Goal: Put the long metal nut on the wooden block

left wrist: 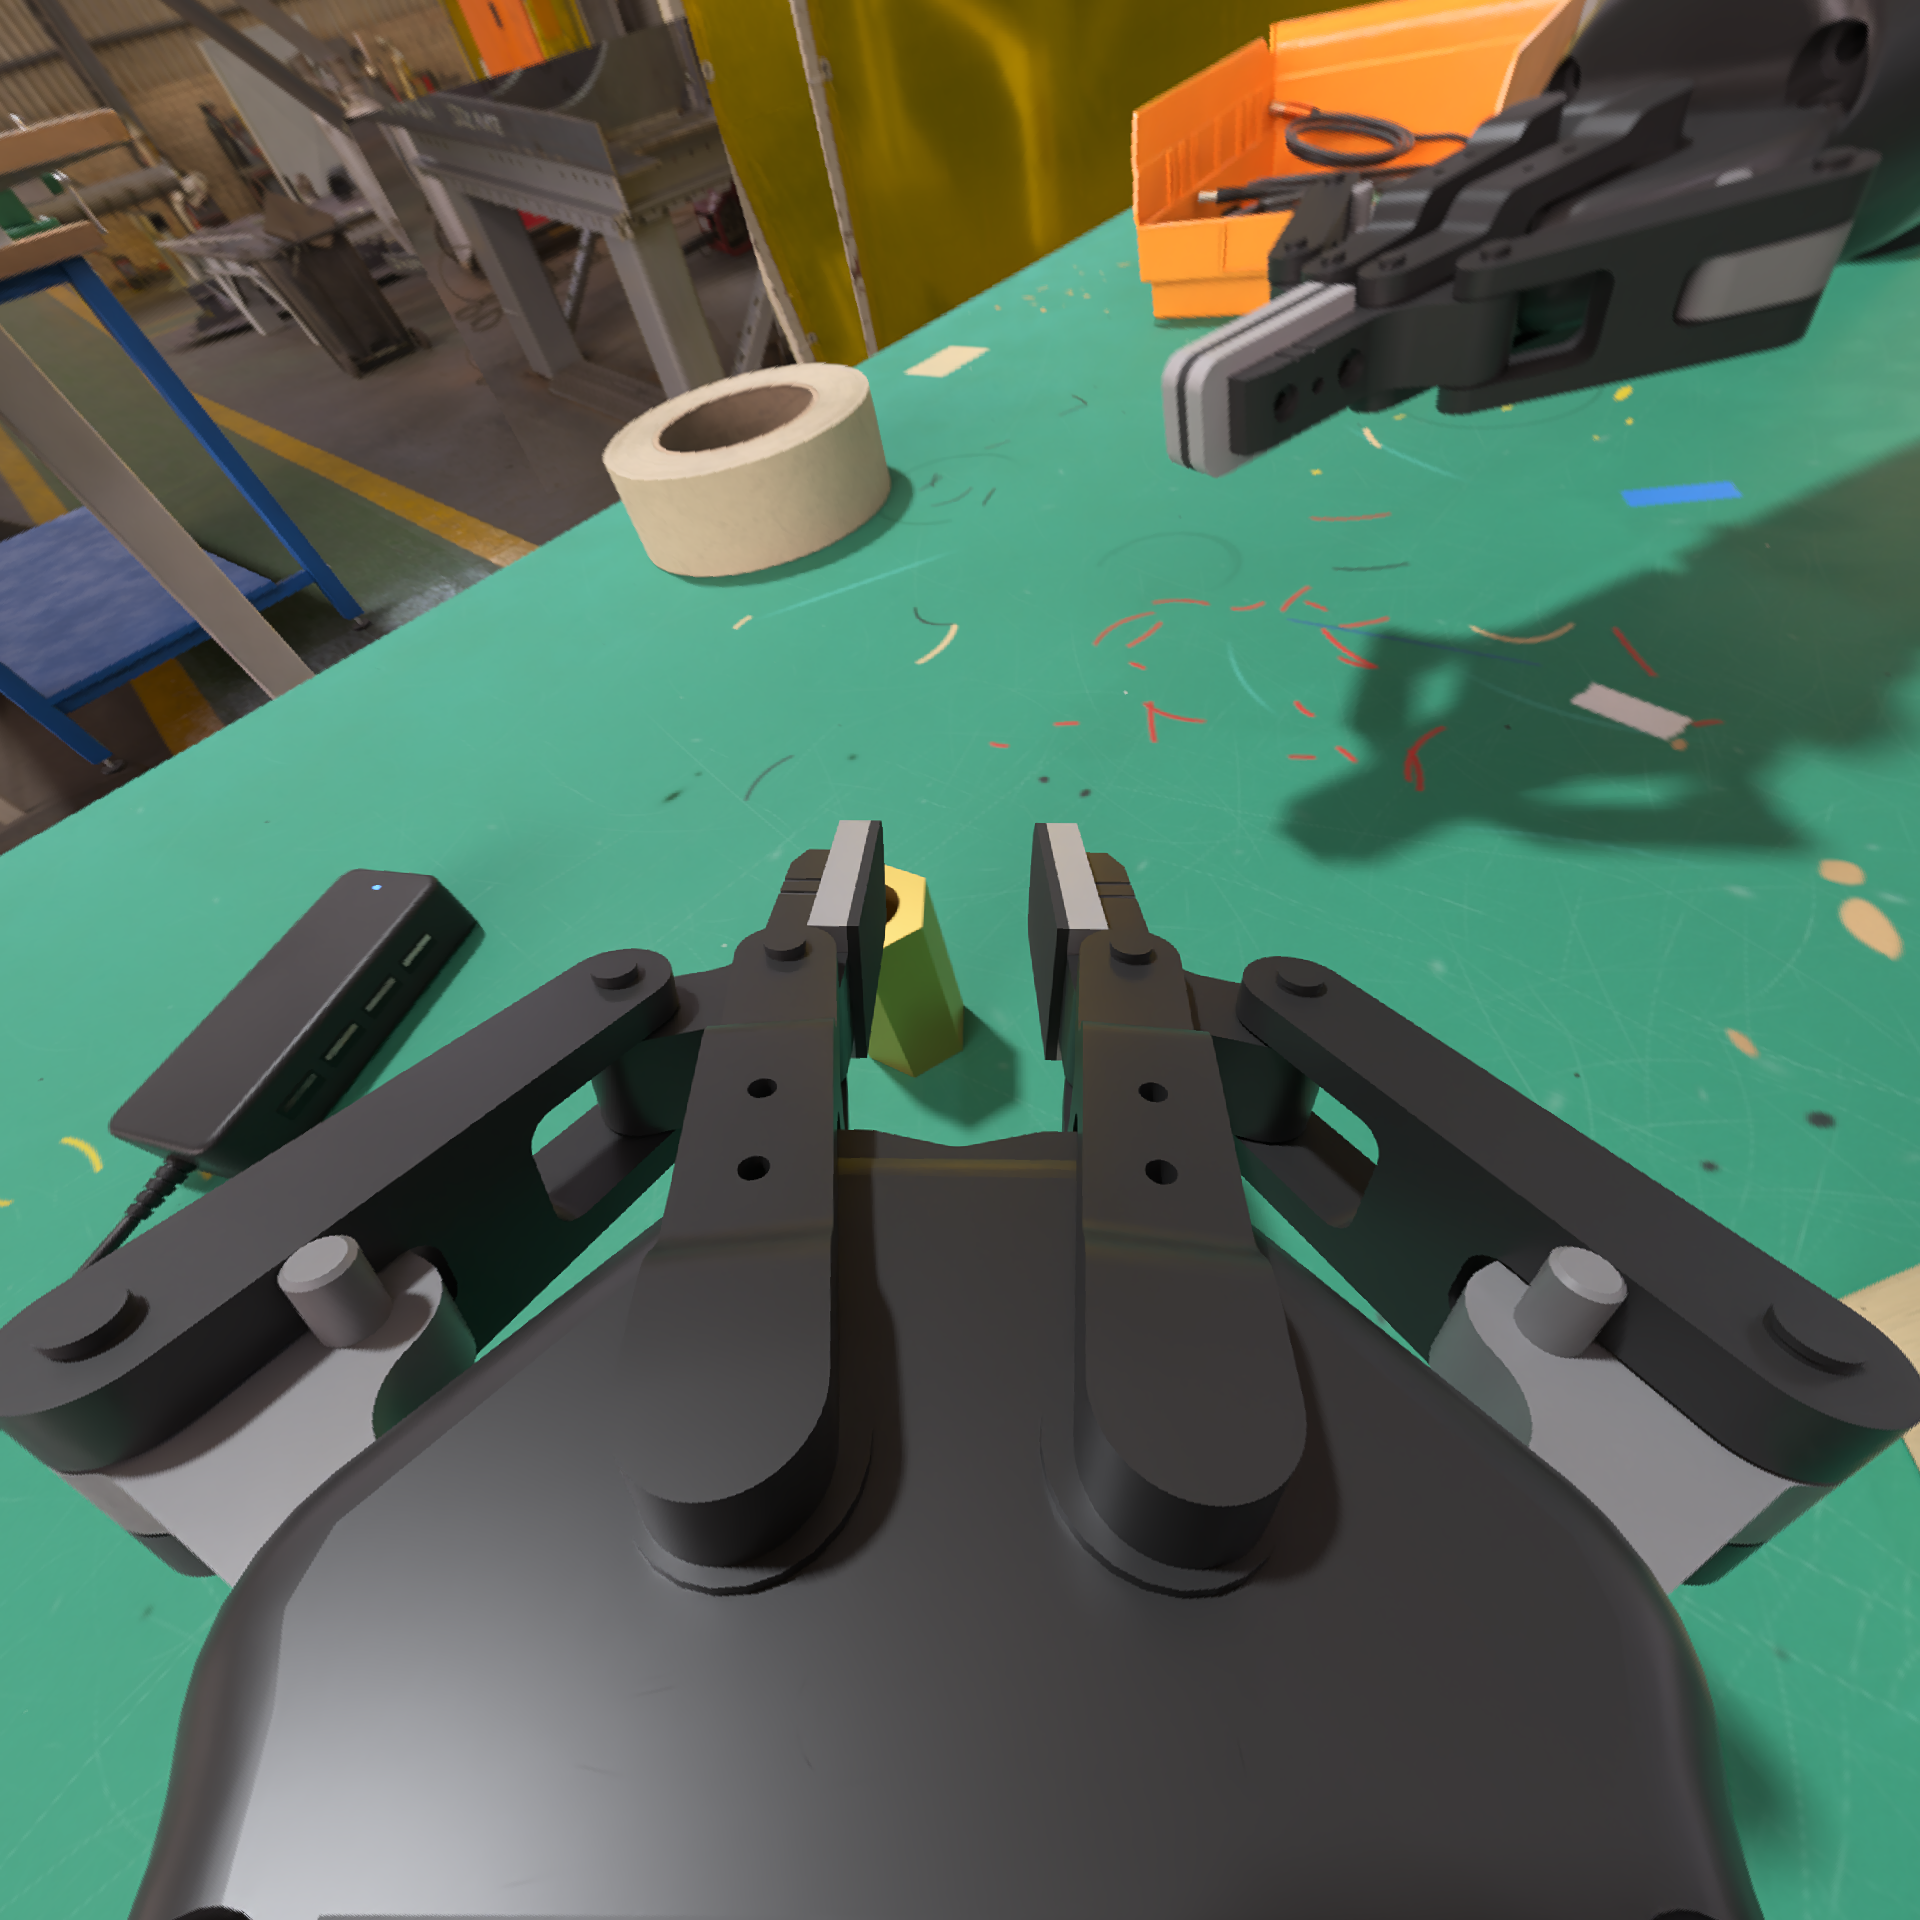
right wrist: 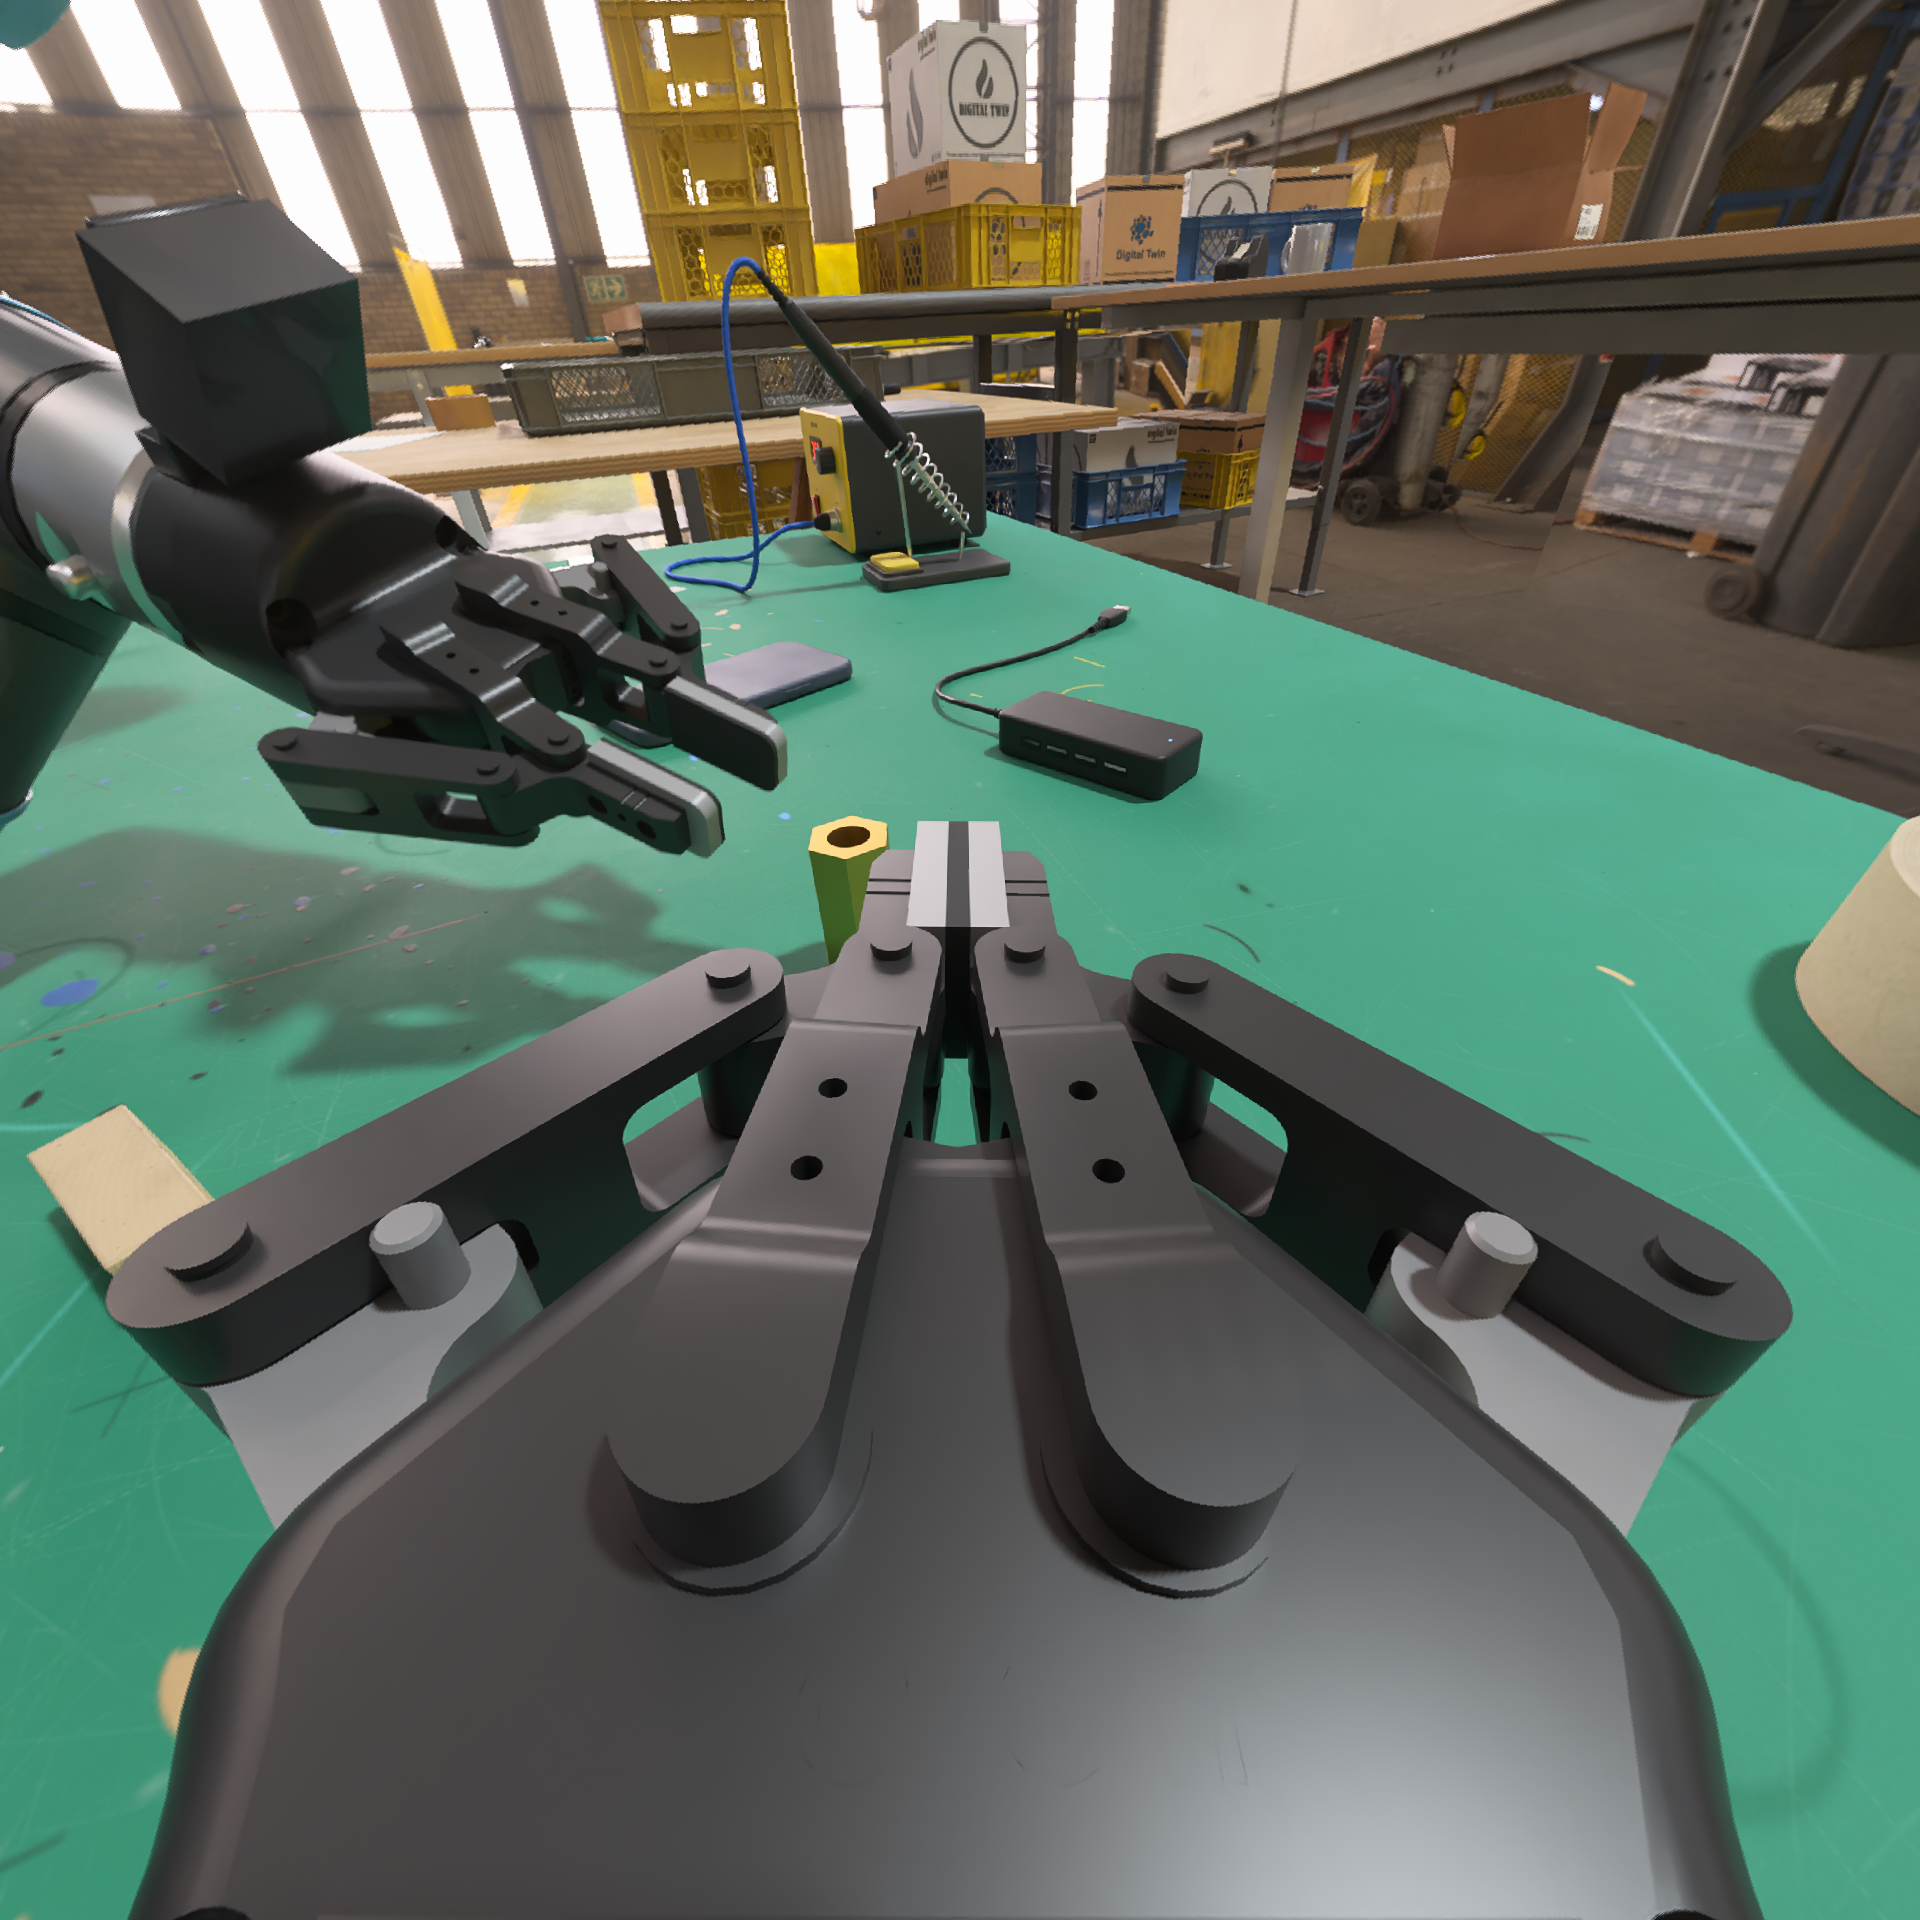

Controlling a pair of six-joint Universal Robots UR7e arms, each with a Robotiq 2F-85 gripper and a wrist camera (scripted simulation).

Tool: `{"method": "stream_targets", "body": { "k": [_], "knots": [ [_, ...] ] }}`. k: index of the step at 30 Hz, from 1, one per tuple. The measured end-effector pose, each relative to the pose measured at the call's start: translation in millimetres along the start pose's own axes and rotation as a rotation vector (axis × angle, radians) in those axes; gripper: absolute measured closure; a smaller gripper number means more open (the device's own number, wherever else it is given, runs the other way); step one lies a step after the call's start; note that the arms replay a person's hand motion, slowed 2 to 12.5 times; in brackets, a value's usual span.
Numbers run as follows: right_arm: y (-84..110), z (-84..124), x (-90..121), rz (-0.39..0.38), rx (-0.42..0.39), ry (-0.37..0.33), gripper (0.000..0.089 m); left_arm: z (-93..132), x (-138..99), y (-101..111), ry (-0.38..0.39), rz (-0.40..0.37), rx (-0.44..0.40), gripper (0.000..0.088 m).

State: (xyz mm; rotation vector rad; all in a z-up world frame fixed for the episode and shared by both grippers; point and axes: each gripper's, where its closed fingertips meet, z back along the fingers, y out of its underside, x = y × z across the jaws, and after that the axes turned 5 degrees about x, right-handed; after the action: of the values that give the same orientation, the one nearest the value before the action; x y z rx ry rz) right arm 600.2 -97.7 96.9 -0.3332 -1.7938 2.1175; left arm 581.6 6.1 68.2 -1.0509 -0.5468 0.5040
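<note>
The long metal nut (left wrist: 920, 987) is a yellow hexagonal tube standing upright on the green table (left wrist: 1143, 935). My left gripper (left wrist: 961, 883) is open and hovers over it; the nut shows in the gap, close to the left finger, which hides part of its top. In the right wrist view the nut (right wrist: 844, 883) stands just left of my right gripper (right wrist: 956, 873), which is shut and empty. The left gripper (right wrist: 740, 790) shows there with its tips just short of the nut. The wooden block (right wrist: 114, 1174) lies at the left; only a corner shows in the left wrist view (left wrist: 1896, 1314).
A roll of masking tape (left wrist: 748, 468) lies beyond the nut near the table edge. A black USB hub (left wrist: 291, 1018) with a cable lies left of it. An orange bin (left wrist: 1216, 187), a soldering station (right wrist: 894, 478) and a phone (right wrist: 779, 670) stand farther off.
</note>
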Motion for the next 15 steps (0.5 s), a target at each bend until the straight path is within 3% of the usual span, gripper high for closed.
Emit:
{"method": "stream_targets", "body": {
  "k": [3, 7, 10, 15],
  "knots": [
    [-0.7, 0.6, -1.3, -0.024, -0.008, -0.009, 0.0893, -3.3, -11.0, 4.5, 0.03, -0.025, 0.042, 0.0644],
    [-1.6, 1.9, -4.0, -0.046, -0.017, -0.016, 0.0893, -6.6, -37.4, 5.4, 0.132, -0.058, 0.076, 0.0669],
    [-2.1, 2.5, -4.5, -0.053, -0.023, -0.019, 0.0893, -7.3, -60.9, 4.0, 0.225, -0.088, 0.08, 0.0687],
    [-2.2, 2.9, -4.2, -0.055, -0.026, -0.022, 0.0893, -7.1, -83.4, -3.5, 0.287, -0.159, 0.046, 0.0721]
  ]
}}
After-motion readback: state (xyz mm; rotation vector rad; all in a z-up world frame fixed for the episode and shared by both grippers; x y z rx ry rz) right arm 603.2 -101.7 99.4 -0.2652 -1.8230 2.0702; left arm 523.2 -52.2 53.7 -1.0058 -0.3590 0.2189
